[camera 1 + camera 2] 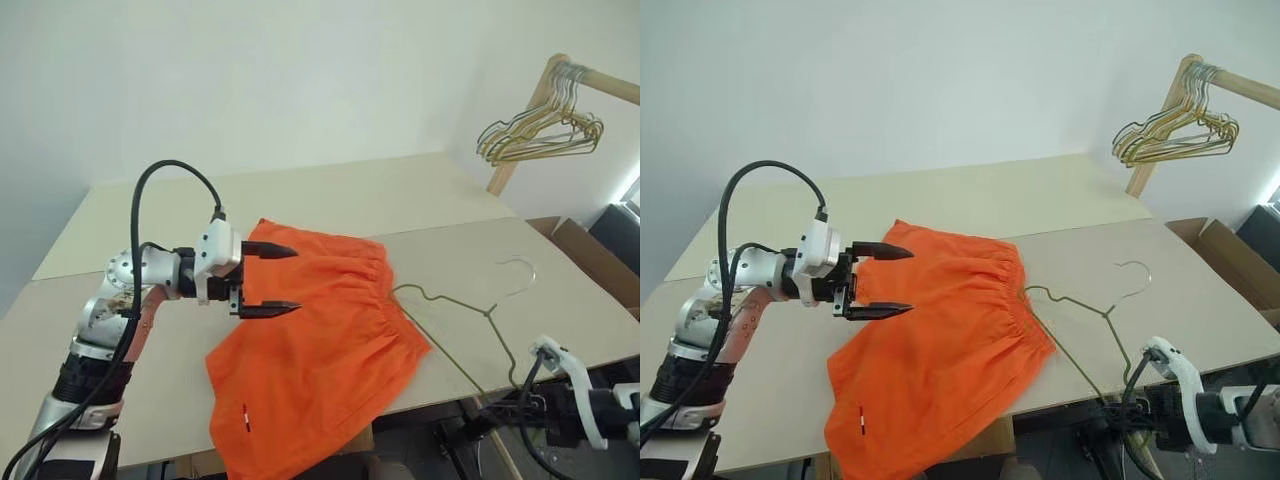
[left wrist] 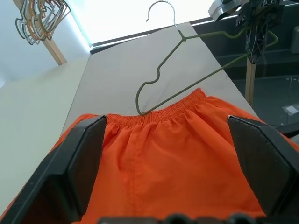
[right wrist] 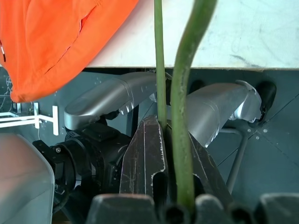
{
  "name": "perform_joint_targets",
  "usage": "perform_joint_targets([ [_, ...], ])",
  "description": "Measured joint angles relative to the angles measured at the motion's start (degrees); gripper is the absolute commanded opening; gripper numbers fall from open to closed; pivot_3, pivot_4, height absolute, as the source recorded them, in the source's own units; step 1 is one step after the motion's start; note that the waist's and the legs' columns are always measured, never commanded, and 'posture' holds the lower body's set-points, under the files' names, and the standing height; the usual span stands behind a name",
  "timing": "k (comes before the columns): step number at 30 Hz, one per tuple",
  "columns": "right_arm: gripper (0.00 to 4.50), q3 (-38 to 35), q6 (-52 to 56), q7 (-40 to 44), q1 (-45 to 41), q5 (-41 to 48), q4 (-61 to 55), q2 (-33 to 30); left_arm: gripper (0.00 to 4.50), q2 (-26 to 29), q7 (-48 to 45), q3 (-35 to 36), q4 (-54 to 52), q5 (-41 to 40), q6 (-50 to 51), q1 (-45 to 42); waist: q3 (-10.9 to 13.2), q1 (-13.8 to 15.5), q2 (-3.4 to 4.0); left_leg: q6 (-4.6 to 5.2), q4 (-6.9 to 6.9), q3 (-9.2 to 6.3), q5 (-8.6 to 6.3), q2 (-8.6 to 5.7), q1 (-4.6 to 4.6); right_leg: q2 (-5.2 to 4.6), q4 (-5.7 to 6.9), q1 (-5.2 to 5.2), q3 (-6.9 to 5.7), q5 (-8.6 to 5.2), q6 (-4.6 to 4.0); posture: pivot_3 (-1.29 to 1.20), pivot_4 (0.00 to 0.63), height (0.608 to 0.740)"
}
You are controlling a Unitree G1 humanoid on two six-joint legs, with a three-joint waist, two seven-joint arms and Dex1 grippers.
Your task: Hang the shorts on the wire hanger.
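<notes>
While right gripper (image 3: 170, 154) sat clamped on wire hanger (image 1: 455, 330) corner, I judged left gripper (image 1: 272, 281), jaws wide and empty over shorts (image 1: 320, 350), should pinch waistband first.

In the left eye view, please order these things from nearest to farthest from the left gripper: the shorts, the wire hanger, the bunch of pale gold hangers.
From the left gripper, jaws open:
1. The shorts, directly under the jaws on the table.
2. The wire hanger, on the table to the robot's right of the shorts, one end at the waistband.
3. The bunch of pale gold hangers, on the wooden rack, far right.
</notes>
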Motion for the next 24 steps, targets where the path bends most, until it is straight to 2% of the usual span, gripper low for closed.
perform_joint_targets([
  [16,0.00,-1.3,-2.7,-0.2,2.1,-0.2,2.2,-0.5,4.47,1.0,-1.0,0.7,-1.7,-1.7,1.8,0.5,0.0,0.3,-0.02,0.02,0.00,0.01,-0.01,0.01,0.07,0.02,-0.05,0.12,-0.01,-0.01,0.01,-0.08,0.000,0.740],
  [24,0.00,3.0,-4.2,0.1,2.5,-0.1,1.2,-1.4,4.47,0.9,-1.0,0.6,-1.7,-1.7,1.6,0.5,0.1,0.3,-0.17,0.07,-0.17,0.03,-0.05,0.05,0.81,0.05,-0.27,0.86,-0.04,-0.07,0.09,-0.07,0.000,0.740],
])
